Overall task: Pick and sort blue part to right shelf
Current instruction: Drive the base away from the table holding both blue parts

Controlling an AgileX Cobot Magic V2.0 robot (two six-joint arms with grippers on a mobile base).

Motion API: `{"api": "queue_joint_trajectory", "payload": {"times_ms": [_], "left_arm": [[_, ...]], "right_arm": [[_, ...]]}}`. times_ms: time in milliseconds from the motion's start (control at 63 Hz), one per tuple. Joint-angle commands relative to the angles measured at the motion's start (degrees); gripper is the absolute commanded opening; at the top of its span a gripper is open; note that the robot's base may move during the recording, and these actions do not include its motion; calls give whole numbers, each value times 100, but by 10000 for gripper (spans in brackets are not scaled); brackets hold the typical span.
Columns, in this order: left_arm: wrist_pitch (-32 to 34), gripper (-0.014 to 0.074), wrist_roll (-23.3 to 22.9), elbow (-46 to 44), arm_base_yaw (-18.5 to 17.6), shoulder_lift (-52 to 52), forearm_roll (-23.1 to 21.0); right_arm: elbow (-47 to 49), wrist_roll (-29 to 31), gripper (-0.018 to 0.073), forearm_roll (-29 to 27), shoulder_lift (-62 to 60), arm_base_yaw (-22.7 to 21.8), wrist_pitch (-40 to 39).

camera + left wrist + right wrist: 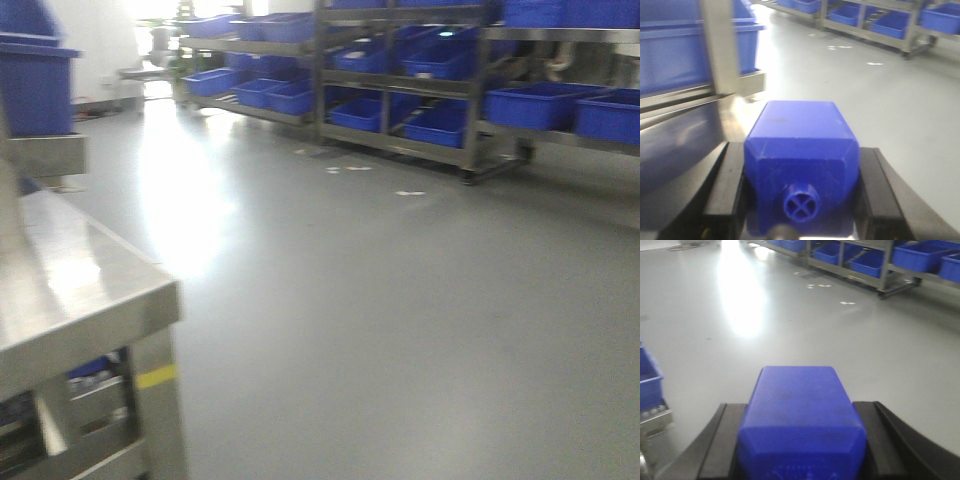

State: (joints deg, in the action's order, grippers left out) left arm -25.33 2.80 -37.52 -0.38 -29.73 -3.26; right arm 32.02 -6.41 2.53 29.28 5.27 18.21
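Right tool (799, 408) clamps the blue part (800, 420).

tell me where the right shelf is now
In the front view, the right shelf stands across the grey floor at upper right, blue crates on its tiers, another rack to its left.

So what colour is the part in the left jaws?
Blue part, best in left wrist view.

The front view looks level across the grey floor (400, 330) to far racks (400, 135) — both wrist views, close behind left gripper (800, 150) and right gripper (800, 405), share that floor and racks.
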Motion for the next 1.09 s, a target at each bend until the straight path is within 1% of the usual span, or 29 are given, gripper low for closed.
{"api": "queue_joint_trajectory", "payload": {"times_ms": [0, 1079], "left_arm": [[523, 293, 3, -175, 10, -20, -16], [523, 293, 3, -175, 10, -20, -16]], "right_arm": [[176, 24, 400, 76, 1, -32, -484], [176, 24, 400, 76, 1, -32, -484]]}}
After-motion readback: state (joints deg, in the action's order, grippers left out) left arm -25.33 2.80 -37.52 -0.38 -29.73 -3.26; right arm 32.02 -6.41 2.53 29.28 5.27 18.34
